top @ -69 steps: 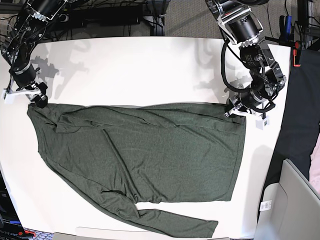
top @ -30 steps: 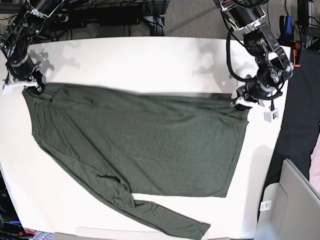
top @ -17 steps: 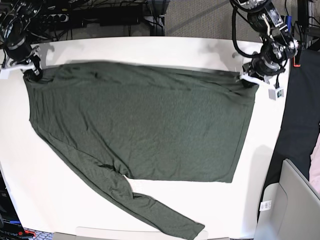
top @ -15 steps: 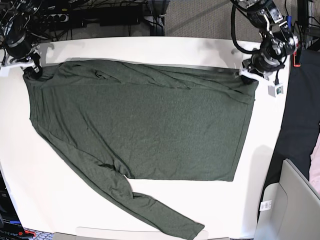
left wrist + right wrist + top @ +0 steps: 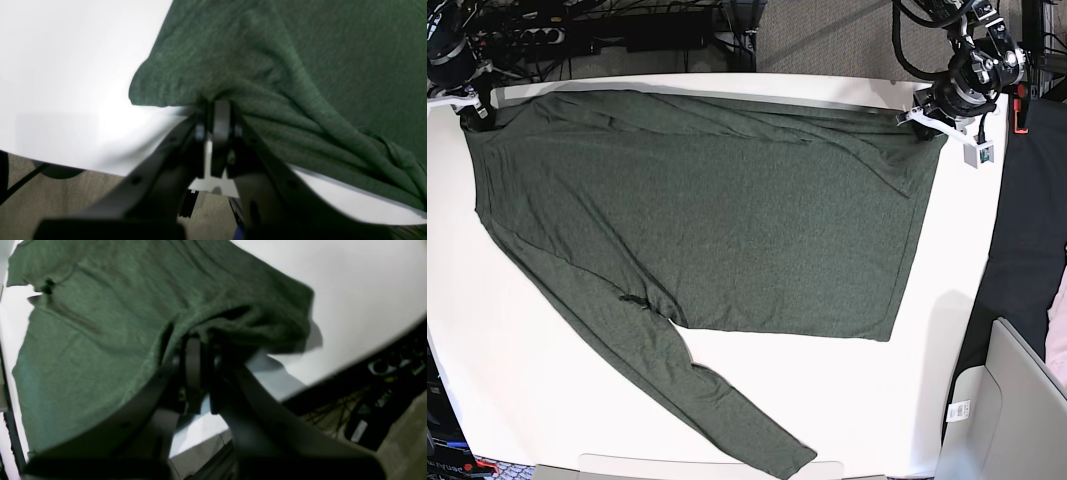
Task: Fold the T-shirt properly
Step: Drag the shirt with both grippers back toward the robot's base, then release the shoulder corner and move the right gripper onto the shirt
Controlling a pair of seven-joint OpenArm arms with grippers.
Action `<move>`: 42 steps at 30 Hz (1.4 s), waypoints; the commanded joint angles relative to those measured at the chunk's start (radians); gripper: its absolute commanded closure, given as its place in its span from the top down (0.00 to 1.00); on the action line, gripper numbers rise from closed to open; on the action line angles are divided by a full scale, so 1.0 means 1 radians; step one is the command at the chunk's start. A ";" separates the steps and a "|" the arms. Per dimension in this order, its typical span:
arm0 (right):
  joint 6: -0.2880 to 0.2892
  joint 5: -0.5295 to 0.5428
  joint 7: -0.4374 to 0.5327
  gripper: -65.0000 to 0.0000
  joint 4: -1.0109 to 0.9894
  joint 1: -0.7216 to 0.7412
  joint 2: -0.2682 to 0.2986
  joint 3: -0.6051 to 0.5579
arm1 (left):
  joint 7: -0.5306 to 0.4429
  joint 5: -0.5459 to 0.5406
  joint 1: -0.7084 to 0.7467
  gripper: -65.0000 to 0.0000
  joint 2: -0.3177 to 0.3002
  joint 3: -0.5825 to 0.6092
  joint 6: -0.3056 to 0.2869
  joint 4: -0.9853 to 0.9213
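The dark olive-green long-sleeved T-shirt (image 5: 707, 210) is spread over the white table (image 5: 507, 380), with one sleeve (image 5: 717, 410) trailing toward the front edge. My left gripper (image 5: 930, 125) is shut on the shirt's far right corner; the left wrist view shows its fingers (image 5: 220, 123) pinching bunched fabric (image 5: 267, 66). My right gripper (image 5: 472, 108) is shut on the far left corner; the right wrist view shows its fingers (image 5: 193, 356) clamped on a fold of fabric (image 5: 116, 323). Both corners are near the table's back edge.
Cables and dark equipment (image 5: 627, 30) lie beyond the back edge. A black cloth (image 5: 1027, 230) hangs off the right side, and a grey bin (image 5: 1007, 410) stands at lower right. The white tabletop shows at the left and front (image 5: 527, 400).
Both grippers have pulled the shirt's top edge toward the table's back edge, and the whole shirt and sleeve slid back with it and spread flatter.
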 commanded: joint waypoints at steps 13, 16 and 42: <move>0.000 0.022 -0.096 0.41 0.079 -0.048 0.010 0.012 | -0.018 0.001 -0.001 0.00 -0.007 -0.003 -0.002 0.015; 0.052 0.022 -0.125 0.41 0.188 -0.068 -0.016 -0.006 | -0.018 0.001 -0.001 0.00 -0.007 -0.002 -0.002 0.015; 0.184 -0.058 -0.162 0.41 0.383 -0.019 0.207 -0.539 | -0.019 0.001 -0.004 0.00 -0.004 0.003 -0.002 0.015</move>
